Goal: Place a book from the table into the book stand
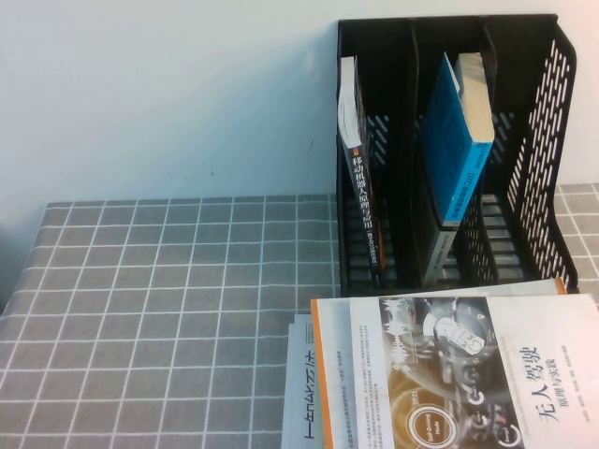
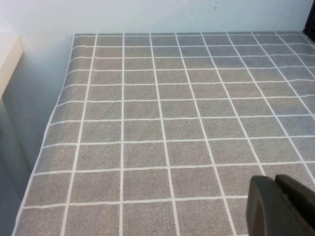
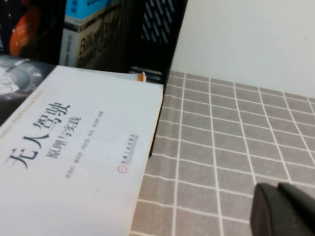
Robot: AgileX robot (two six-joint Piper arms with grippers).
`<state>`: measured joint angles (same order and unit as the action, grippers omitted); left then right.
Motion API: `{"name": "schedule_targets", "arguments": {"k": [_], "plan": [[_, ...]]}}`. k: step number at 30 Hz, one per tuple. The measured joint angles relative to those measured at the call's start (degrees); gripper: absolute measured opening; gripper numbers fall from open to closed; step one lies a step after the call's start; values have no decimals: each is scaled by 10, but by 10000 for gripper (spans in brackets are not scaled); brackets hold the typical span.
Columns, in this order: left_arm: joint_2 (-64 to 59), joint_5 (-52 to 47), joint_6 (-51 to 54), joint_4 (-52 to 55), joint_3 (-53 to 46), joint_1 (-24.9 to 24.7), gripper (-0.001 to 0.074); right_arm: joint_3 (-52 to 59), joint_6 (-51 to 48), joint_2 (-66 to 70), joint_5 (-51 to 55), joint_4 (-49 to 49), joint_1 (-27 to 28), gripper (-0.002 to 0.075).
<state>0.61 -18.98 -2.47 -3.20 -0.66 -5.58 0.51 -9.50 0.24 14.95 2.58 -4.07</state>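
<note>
Upper right of the high view: the book [image 1: 456, 140], blue cover outward, inside the middle compartment of the book stand [image 1: 552, 168], leaning on a slant with its top toward the right divider and its foot low on the left. Looks placed already, so probably only the settling and the retreat left to do. To finish well: leave the lean alone unless it threatens to slip, and back off without brushing the rack's front lip.

Left compartment: a thin black-spined book [image 1: 360, 187], upright. Right compartment bare as far as visible.

Lower right, just in front of the rack: a white orange-edged book [image 1: 468, 374] lying flat over another volume [image 1: 299, 393], its far edge nearly touching the stand's base. Little room there.

Left half of the table [image 1: 168, 309]: open grid cloth, wide room for moving.

Neither arm in the high view. Left hand [image 2: 280, 206] clenched, empty, over bare cloth. Right hand [image 3: 283, 211] clenched, empty, over cloth beside the white book's edge.
</note>
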Motion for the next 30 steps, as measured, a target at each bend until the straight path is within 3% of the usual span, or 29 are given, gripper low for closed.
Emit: {"name": "schedule_targets", "arguments": {"k": [7,30], "plan": [[1,0,1,-1,0,0,-2,7,58,-10,54,1,7,-3],[1,0,1,-1,0,0,-2,7,9,-10,55,1,7,-3]]}}
